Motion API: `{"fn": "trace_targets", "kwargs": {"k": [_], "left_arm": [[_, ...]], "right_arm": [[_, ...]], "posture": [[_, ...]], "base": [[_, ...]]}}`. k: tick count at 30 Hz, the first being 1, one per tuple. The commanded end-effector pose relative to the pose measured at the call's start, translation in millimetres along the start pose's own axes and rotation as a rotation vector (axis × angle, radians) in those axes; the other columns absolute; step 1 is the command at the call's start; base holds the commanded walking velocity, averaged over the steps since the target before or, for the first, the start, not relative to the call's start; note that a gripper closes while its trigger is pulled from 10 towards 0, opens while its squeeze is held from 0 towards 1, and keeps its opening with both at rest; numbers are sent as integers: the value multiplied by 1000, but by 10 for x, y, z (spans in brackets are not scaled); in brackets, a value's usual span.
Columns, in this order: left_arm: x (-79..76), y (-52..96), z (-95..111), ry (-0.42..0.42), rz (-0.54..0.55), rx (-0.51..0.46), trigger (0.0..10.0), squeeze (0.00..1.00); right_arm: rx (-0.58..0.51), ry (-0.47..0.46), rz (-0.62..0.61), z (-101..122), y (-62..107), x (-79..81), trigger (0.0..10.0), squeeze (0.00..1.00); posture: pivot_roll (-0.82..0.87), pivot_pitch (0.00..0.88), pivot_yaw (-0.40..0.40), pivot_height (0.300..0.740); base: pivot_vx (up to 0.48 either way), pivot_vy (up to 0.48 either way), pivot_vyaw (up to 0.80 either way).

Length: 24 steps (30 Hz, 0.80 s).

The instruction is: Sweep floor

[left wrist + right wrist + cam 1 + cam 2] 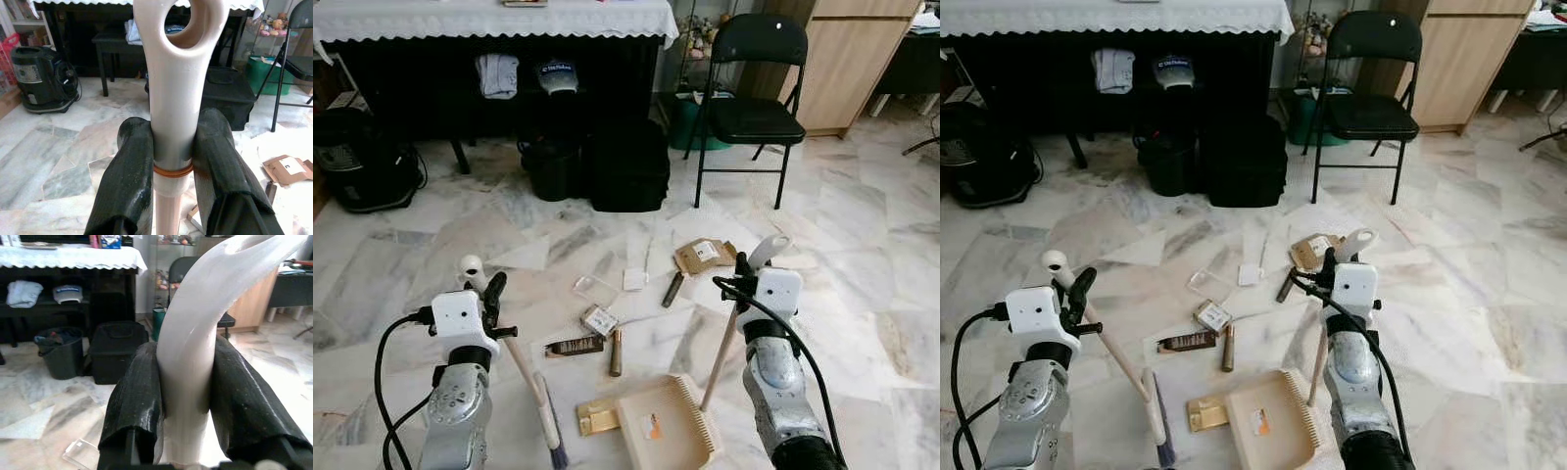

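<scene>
- Left eye view: the left gripper (492,294), lower left of the frame, clamps its two black fingers on the pale plastic cap of a broom handle (521,364), a smooth wooden stick slanting down and to the right to the dark bristles (556,452) at the bottom edge.
- In the left wrist view the handle's rounded cap, pierced by a hanging hole, sits squarely between the matte rubbery fingers (129,181), touching both.
- The right gripper (744,277), lower right, is closed on the curved white plastic grip of the dustpan handle (720,357), a wooden pole leaning down to the beige plastic dustpan (661,431) with a toothed edge, at bottom centre.
- In the right wrist view the glossy white grip is pressed between both fingers (139,401).
- Litter lies on the polished marble floor (862,294) mid-frame: a flattened cardboard box (703,256), a clear plastic packet (594,289), a brown wrapper (575,346), a small tube (616,352).
- A black folding chair (751,93) stands in the upper right.
</scene>
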<state>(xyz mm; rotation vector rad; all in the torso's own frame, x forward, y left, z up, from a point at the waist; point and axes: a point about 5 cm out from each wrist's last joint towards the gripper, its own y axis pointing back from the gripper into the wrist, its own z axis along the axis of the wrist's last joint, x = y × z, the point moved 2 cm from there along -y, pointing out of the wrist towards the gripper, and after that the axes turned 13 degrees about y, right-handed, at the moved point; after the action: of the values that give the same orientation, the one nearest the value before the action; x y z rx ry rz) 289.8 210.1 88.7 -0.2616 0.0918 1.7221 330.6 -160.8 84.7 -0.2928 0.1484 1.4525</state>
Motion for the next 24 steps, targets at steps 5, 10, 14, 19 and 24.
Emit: {"fn": "trace_targets", "kwargs": {"k": [5,10,14,19,24], "left_arm": [[4,-26,18,4,-2,-4,10000,0],[-2,-30,17,5,-3,-4,10000,0],[-1,-30,19,5,-2,-6,10000,0],[8,-30,25,4,1,-10,10000,0],[9,-38,34,3,-1,-13,10000,0]], "right_arm": [[80,-60,47,-62,16,155,10000,0],[139,-95,57,-144,37,178,10000,0],[149,-129,54,-142,40,174,10000,0],[169,-186,57,-116,33,176,10000,0],[195,-202,77,-121,35,191,10000,0]], "posture": [[70,103,-31,740],[68,103,-33,740],[68,102,-35,740],[71,92,-39,740],[72,86,-40,740]], "base": [[0,0,0],[0,0,0],[0,0,0],[0,0,0],[0,0,0]]}}
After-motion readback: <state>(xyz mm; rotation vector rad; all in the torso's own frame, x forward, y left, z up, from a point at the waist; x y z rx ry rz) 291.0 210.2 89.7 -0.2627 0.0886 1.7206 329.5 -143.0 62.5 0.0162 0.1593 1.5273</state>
